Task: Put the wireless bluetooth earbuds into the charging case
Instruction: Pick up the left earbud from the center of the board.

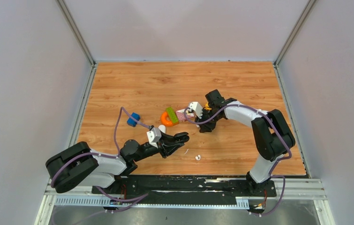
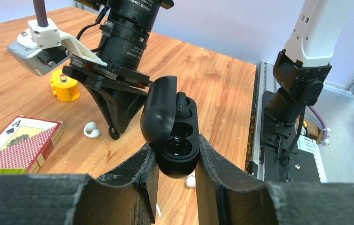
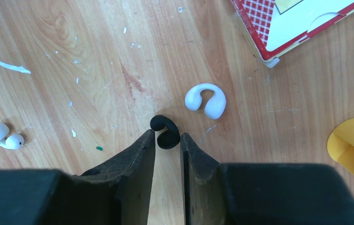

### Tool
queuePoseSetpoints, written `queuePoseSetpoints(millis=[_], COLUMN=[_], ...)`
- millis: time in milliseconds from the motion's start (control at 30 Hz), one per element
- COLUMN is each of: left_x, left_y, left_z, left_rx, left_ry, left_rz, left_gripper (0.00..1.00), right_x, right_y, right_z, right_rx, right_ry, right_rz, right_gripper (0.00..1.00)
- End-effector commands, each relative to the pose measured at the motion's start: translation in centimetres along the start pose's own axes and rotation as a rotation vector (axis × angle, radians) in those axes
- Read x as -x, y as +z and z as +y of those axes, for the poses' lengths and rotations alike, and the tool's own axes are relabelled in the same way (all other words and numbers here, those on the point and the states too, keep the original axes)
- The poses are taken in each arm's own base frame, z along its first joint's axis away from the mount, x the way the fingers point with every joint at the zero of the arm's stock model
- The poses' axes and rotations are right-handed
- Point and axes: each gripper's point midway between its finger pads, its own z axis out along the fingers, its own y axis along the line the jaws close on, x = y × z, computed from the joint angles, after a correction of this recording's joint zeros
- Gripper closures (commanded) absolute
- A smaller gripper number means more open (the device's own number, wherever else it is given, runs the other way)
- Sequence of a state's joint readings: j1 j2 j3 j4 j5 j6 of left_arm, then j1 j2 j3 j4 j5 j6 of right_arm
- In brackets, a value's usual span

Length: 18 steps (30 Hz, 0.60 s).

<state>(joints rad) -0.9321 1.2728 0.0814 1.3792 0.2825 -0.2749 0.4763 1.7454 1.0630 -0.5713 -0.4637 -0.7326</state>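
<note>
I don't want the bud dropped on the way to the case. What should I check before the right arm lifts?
1. black earbud between the right gripper jaws: ok, it sits at their tips, on the table.
2. Firm grip on both sides: cannot tell.
3. charging case held in the left gripper: ok, jaws shut on its sides.
4. Case lid open: ok.
5. Free socket: ok, the lower one looks empty; the upper seems to hold a seated bud.
6. white earbud clear of the jaws: ok, it lies apart.
</note>
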Motion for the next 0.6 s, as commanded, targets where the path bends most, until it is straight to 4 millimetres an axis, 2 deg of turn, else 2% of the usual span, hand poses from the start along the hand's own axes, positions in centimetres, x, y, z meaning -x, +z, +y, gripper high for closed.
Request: queuePoseSetpoints(millis=[0,567], left_x=[1.57,1.61], left_y=[0.54,0.55], left_z=[-0.14,-0.17], left_rx=[-0.015,-0.017], left_ry=[0.026,0.027], left_rz=[-0.055,-0.054], left_gripper=[1.00,1.00], right_x=[1.79,1.70], right_y=[-1.17,-0.84], right_z=[0.82,0.82], right_rx=[0.026,0.038], right_ry=[-0.049,-0.038], right_rz=[-0.078,-0.070], right_gripper=[0.73,0.81])
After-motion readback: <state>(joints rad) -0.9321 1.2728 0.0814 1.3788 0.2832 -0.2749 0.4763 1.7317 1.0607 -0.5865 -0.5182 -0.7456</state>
